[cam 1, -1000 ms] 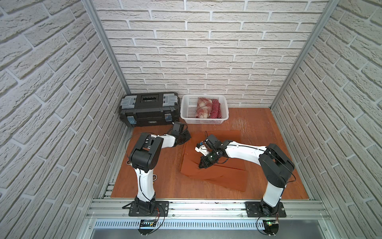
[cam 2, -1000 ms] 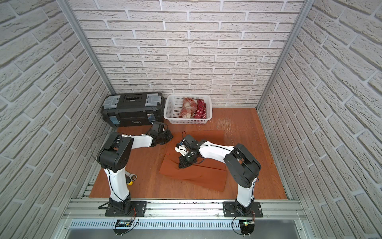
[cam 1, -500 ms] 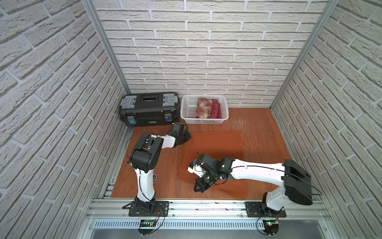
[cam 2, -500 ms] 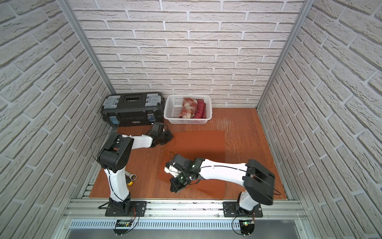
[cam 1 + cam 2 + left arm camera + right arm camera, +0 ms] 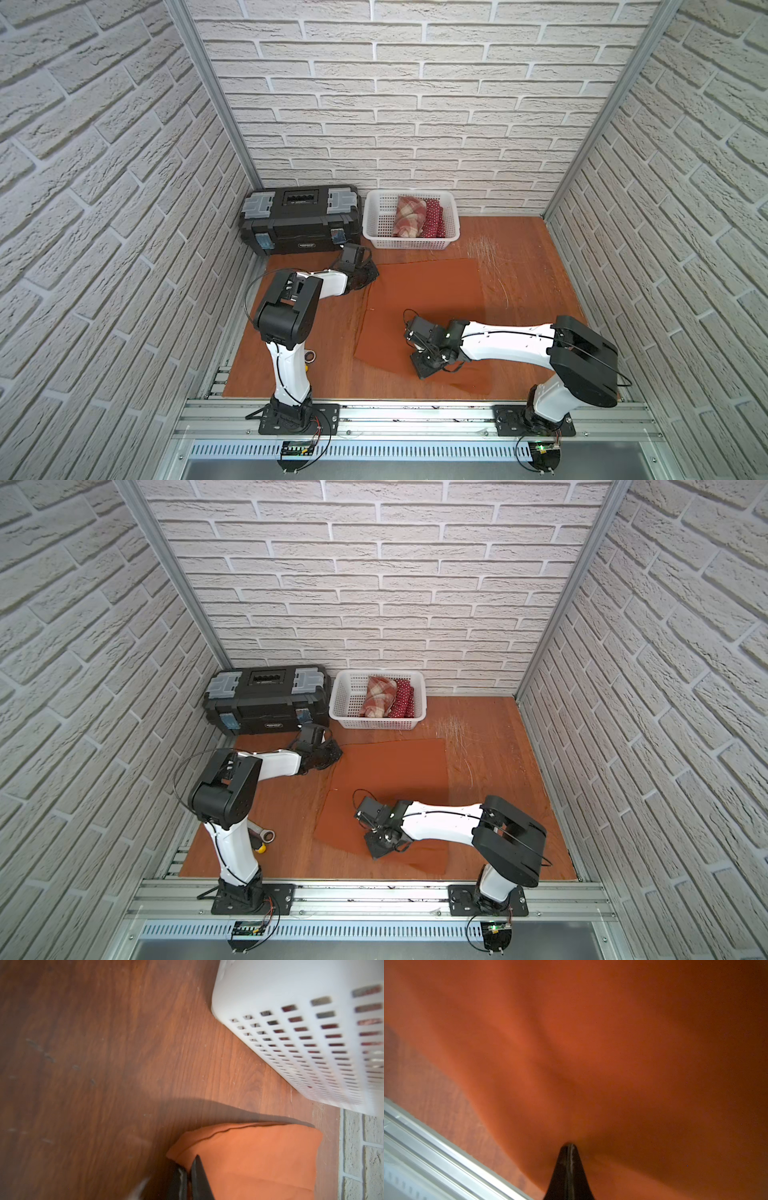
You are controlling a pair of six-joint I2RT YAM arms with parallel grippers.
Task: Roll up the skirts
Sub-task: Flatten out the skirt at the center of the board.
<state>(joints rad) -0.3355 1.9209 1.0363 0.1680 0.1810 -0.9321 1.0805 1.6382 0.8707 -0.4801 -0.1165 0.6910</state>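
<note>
- A plain rust-orange cloth skirt [image 5: 419, 307] lies spread nearly flat at the centre of the brown wooden table [image 5: 523, 282], seen in both top views.
- The left gripper [image 5: 371, 272], jaws pressed together, pinches the skirt's 11 o'clock corner. The left wrist view shows the cloth caught between its black fingers [image 5: 199, 1178].
- The right gripper [image 5: 424, 370], likewise closed, pinches the skirt near its 6 o'clock edge, where the fabric puckers around the tip.
- At 12 o'clock, against the brick wall, a white plastic lattice basket [image 5: 409, 243] holds a rolled red-and-cream plaid skirt [image 5: 409, 216] beside a dark red polka-dot skirt [image 5: 434, 218].
- A black plastic toolbox [image 5: 299, 220] sits at 11 o'clock, just beside the basket.
</note>
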